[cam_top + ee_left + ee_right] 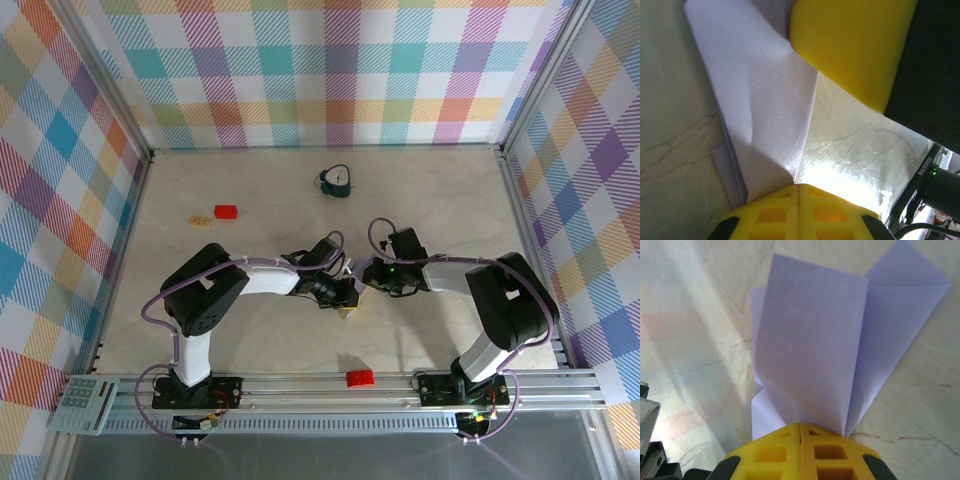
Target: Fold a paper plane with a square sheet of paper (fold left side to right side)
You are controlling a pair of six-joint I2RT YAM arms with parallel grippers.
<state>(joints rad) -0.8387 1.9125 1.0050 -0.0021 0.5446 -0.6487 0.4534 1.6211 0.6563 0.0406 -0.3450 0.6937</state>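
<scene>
**Two-arm fold, mid-crease.** Bottom centre of the left wrist view: the left gripper (799, 189), its yellow moulded fingers (785, 197) pressed together with no gap, pinches the lower end of the thin pale lavender sheet of paper (765, 110), which rises toward the upper left of the frame. Bottom centre of the right wrist view: the right gripper (800, 426), likewise closed tight, nips the same sheet where several flaps meet (a diagonal crease shows at upper right). Beneath lies the pale marbled tabletop (685, 340). In the overhead view the sheet sits mid-frame between the wrists. A small red plastic block (226, 211) and a dark teal clock-shaped object (337, 181) lie well beyond, toward the top. To fold well, one pinch should probably anchor while the other carries the left edge squarely onto the right. Uneven pull risks a skewed crease or a tear.
</scene>
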